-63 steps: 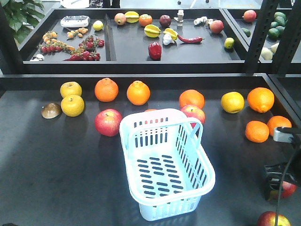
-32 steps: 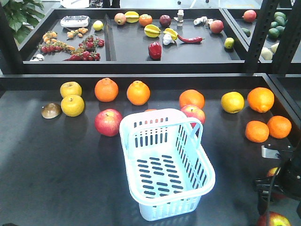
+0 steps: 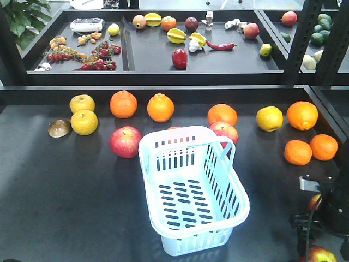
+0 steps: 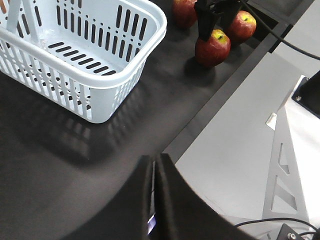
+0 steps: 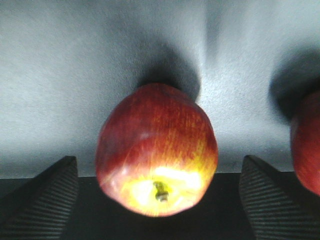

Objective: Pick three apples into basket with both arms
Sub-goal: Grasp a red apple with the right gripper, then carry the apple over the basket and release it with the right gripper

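apple rests between the wide-spread jaws of the right pincer.

The right arm is reaching down at the near right, the right gripper spreading its fingers wide apart. The left gripper is pressing its own fingers together.

Two oranges are sitting side by side near the back of the table, two yellow fruits lying just left of them. A red pepper is resting on the shelf behind.
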